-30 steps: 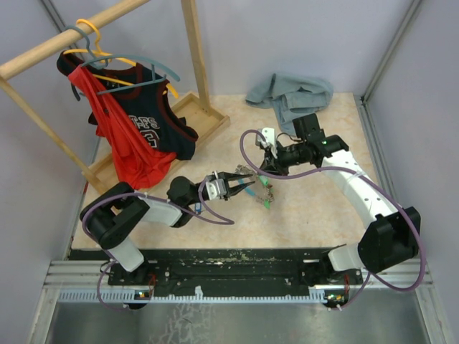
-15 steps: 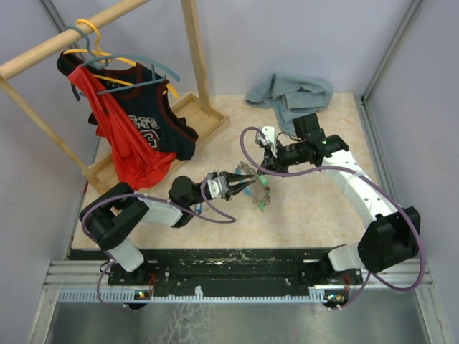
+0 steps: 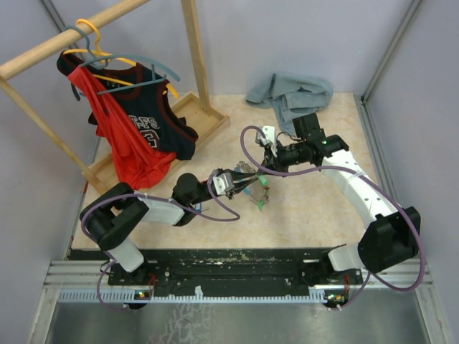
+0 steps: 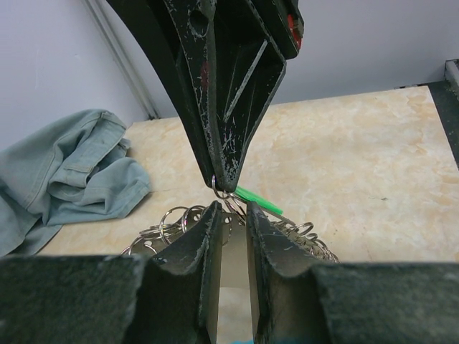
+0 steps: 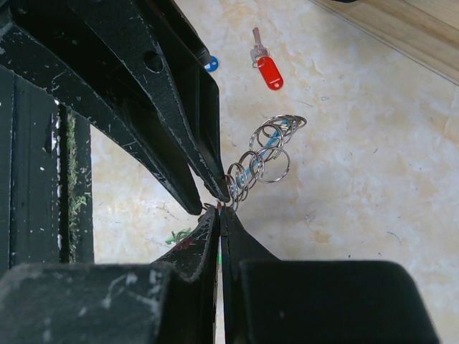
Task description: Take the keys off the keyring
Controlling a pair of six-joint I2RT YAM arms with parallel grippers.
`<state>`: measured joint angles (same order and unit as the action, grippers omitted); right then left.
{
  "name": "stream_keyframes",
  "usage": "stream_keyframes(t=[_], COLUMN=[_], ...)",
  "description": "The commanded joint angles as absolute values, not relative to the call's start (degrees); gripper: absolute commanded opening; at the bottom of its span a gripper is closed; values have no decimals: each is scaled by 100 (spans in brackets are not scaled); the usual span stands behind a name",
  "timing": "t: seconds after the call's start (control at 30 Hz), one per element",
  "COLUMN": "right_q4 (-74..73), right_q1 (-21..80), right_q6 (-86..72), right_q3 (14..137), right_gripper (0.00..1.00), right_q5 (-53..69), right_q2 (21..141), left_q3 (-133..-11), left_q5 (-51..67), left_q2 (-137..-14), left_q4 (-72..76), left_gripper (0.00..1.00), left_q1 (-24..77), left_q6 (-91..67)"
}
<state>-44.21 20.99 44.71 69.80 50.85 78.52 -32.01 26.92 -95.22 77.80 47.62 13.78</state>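
The keyring (image 3: 251, 179) is a bunch of thin silvery loops (image 5: 262, 154) held up between both grippers over the mid table. My right gripper (image 5: 220, 209) is shut on one loop of it; the left wrist view shows it coming down from above (image 4: 224, 183). My left gripper (image 4: 231, 211) faces it tip to tip, its fingers (image 4: 204, 236) still part open, closing on the bunch. Loops (image 4: 172, 222) fan out behind them, and a green tag (image 4: 258, 201) pokes out. On the table lie a red-tagged key (image 5: 267, 68) and a blue tag (image 5: 210, 64).
A crumpled grey-blue cloth (image 3: 290, 93) lies at the back of the table (image 3: 323, 215). A wooden clothes rack (image 3: 193, 72) with red and black jerseys (image 3: 136, 129) stands at the back left. A green bit (image 3: 259, 204) hangs from the bunch under the grippers.
My left gripper has pushed right toward the right gripper and its jaws have narrowed onto the bunch. The right arm has stayed still.
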Motion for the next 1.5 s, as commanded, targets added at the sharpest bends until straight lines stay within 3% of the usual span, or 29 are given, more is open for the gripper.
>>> stream_keyframes(t=[0.0, 0.87, 0.93, 1.07, 1.47], right_q4=[-4243, -4296, -4301, -4315, -4139], right_q1=[2162, 2166, 2164, 2158, 1800], right_q6=[4356, 4393, 4411, 4431, 4309], right_q3=[7360, 7348, 7345, 7343, 7150], right_gripper=[0, 0, 0, 0, 0], right_q5=[5318, 5557, 5563, 5518, 5292], right_q2=[7728, 7758, 7767, 7762, 7771], left_q3=[-3357, -3522, -3524, -3516, -3251], left_q5=[2574, 2393, 2384, 2341, 2275], left_q2=[-9413, -9437, -9437, -9421, -9312], left_q4=[7653, 7277, 7274, 7269, 7701], left_gripper=[25, 23, 19, 0, 0], left_q1=[4816, 4860, 4853, 4854, 4859], left_q6=[1449, 1521, 1520, 1533, 1595])
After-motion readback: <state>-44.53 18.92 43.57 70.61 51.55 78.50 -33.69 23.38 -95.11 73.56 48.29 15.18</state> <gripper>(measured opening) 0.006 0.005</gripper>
